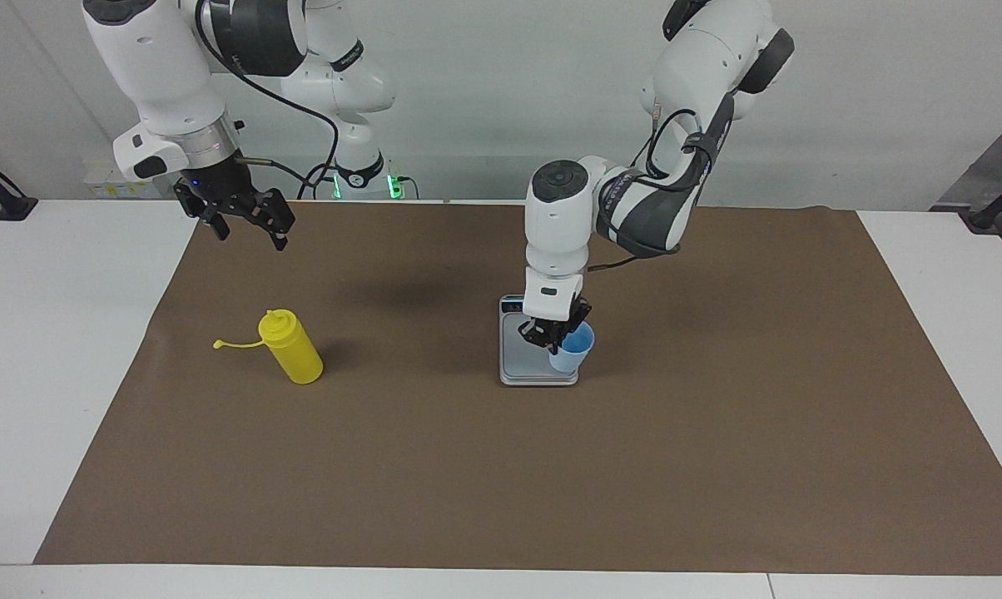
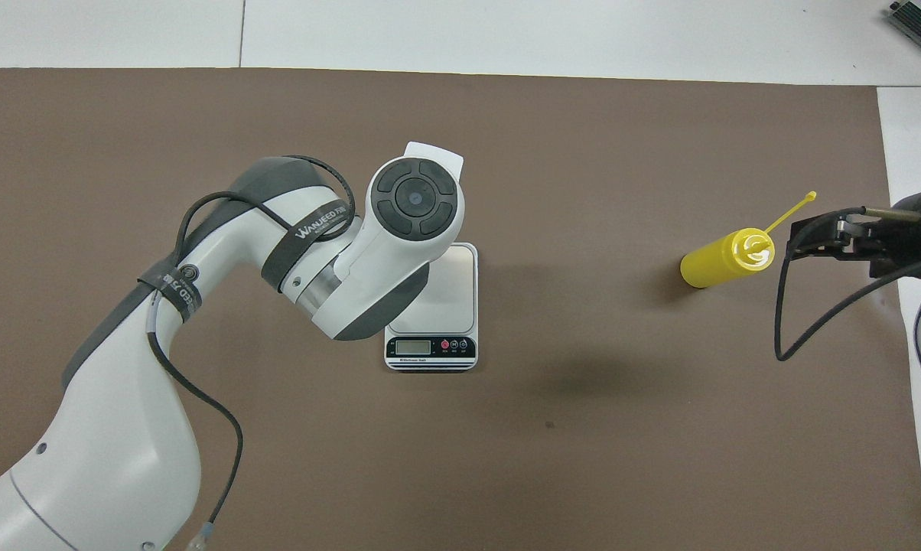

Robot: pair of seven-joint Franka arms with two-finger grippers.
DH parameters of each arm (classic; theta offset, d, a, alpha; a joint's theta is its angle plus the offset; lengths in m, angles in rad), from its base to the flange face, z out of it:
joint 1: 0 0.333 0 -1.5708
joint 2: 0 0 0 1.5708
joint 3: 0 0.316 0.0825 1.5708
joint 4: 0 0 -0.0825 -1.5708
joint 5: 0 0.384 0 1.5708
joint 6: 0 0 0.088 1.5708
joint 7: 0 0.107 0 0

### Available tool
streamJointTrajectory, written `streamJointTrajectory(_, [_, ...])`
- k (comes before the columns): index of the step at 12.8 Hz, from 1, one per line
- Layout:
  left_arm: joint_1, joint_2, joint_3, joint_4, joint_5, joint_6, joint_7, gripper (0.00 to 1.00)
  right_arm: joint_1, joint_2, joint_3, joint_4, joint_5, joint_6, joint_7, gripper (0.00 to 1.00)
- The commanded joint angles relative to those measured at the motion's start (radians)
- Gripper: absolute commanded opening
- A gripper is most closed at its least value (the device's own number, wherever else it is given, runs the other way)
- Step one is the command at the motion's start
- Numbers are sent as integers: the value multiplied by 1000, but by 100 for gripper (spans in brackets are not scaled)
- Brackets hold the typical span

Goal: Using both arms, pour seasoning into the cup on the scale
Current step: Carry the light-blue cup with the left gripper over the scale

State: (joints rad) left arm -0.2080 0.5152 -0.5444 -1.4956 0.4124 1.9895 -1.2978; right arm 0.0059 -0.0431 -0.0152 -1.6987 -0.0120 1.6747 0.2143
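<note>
Blue cup [image 1: 574,349] in left gripper [image 1: 553,334] on scale [image 1: 518,366], hidden overhead, right gripper [image 1: 247,223] open.

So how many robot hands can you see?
2. The left gripper is down at the blue cup on the scale. The right gripper hangs open above the mat.

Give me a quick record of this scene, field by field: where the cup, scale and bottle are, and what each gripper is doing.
cup: on the scale, tilted, at the left gripper
scale: mid-mat, display end toward the robots
seasoning bottle: standing on the mat toward the right arm's end, cap off on its strap
left gripper: down at the cup, shut on its rim
right gripper: raised, open, holding nothing
</note>
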Motion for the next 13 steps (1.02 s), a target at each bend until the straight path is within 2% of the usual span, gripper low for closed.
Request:
streamJointTrajectory(1, [-31,46,3,49,49,-31,-23,0,5,0,-5,1,15,-6,3,100])
streamJointTrajectory(7, [-34,62,3,51,71,-28,-51,0,11,-3,-5,-6,15,7,0,100])
streamJointTrajectory(8, [-34,62,3,51,74,-31,-49,2,11,-3,-5,-9,15,7,3,100])
streamJointTrajectory(9, [-34,62,3,51,78,-31,-49,11,11,-3,-5,-9,15,7,3,100])
streamJointTrajectory(10, [-34,62,3,52,83,-31,-49,14,11,-4,-5,-9,17,5,2,100])
streamJointTrajectory(13, [-34,68,3,77,98,-47,-49,20,11,-6,-3,-15,17,10,-1,100])
